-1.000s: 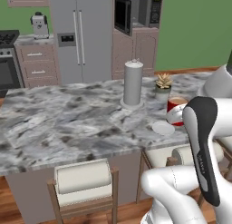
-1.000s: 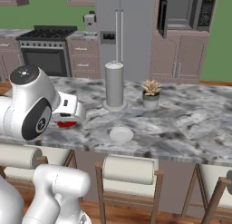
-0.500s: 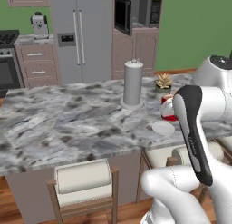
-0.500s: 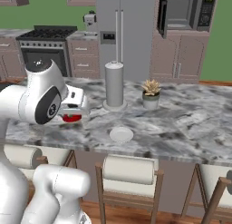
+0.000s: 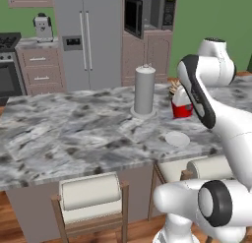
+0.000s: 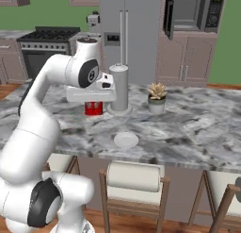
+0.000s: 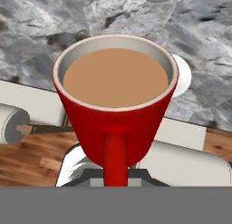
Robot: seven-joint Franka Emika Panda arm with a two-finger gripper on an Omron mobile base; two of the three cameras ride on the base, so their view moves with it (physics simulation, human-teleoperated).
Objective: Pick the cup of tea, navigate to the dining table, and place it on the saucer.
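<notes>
Pincer (image 6: 94, 101) pressed tight on the cup of tea (image 6: 93, 107), carrying it in the air above the dining table (image 6: 197, 128). Seen from the hand camera, cup of tea (image 7: 116, 105) right in front of the pincer, handle turned back toward it, brown liquid nearly up to the pale inner rim. In the left base picture, cup of tea (image 5: 182, 107) hanging under the white hand, finger tips themselves hidden behind arm and mug.

Saucer (image 6: 126, 140) lower than the pincer and off toward the near edge of the marbled top, bare, apart from the cup; in the hand picture a sliver of saucer (image 7: 182, 77) peeking out past the mug's rim; in the left base picture saucer (image 5: 177, 138) just below and nearer the stools than the cup.

Tall grey cylinder (image 6: 118, 87) well beyond the pincer, on its own round base. Potted succulent (image 6: 156, 97) beyond the cylinder, farther from the pincer. Stools (image 6: 133, 179) tucked under the near edge, below the pincer. Fridge (image 6: 128, 29) and microwave (image 6: 190, 15) far behind it.
</notes>
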